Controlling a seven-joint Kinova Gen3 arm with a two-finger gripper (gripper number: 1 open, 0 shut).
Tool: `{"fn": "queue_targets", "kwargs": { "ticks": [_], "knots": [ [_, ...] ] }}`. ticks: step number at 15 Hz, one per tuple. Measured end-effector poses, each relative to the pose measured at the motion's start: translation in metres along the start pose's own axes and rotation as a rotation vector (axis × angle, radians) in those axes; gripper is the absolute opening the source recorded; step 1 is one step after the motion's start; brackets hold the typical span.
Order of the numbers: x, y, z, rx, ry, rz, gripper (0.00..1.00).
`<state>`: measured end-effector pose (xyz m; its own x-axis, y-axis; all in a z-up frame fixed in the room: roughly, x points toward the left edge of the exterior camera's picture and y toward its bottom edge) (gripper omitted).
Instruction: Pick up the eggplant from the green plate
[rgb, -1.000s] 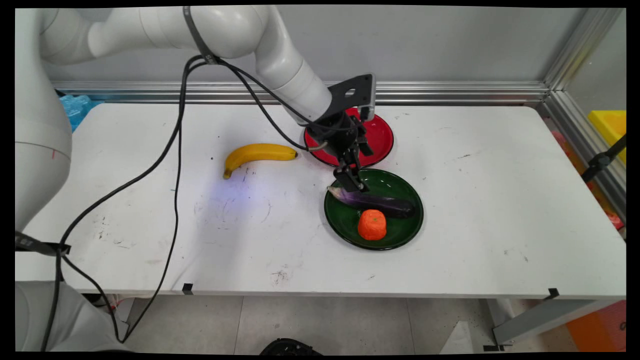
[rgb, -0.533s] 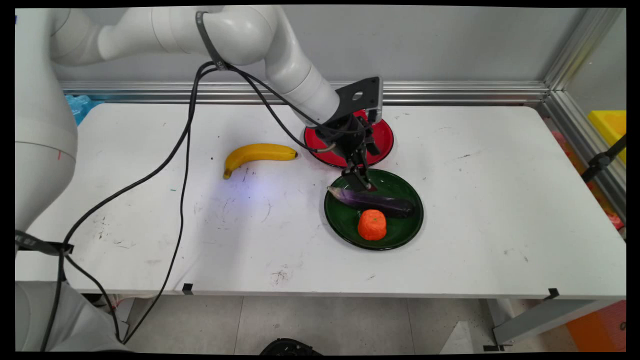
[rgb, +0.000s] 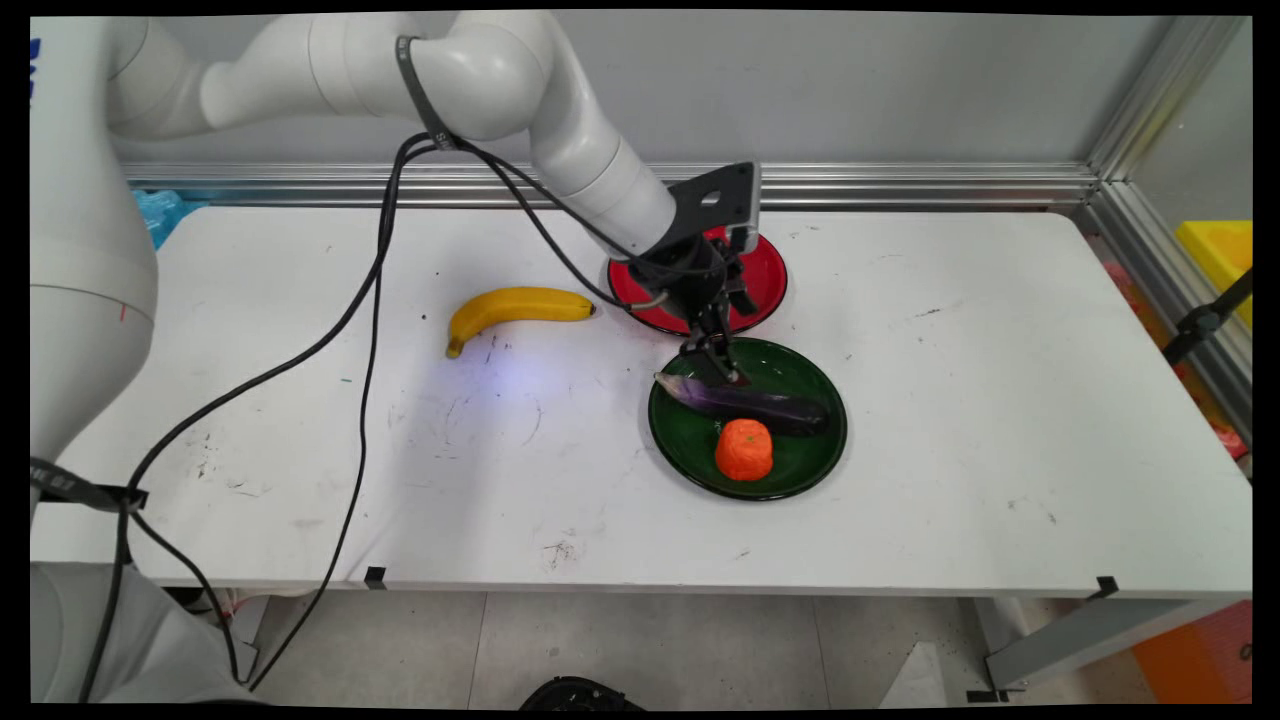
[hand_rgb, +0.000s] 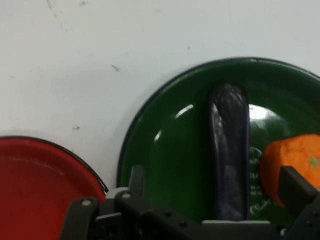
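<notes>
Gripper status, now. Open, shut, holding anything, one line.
Gripper: open, holding nothing; its fingers are above the stem end of the eggplant lying on the green plate beside the orange fruit.

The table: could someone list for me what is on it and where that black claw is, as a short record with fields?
claw: open, above the eggplant's stem end
eggplant: purple, lying across the green plate
orange: on the same plate, beside the eggplant, on its near side
green plate: holds the eggplant and the orange
red plate: behind the green plate, nothing seen on it, partly hidden by the arm
banana: on the bare table, left of both plates
</notes>
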<state>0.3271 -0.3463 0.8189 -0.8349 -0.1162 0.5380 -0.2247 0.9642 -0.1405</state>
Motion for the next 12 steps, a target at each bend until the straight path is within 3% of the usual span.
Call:
{"fn": "queue_targets", "kwargs": {
  "ticks": [12],
  "knots": [
    [-0.034,0.008,0.015,-0.057,-0.021,0.010,1.00]
  ]
}}
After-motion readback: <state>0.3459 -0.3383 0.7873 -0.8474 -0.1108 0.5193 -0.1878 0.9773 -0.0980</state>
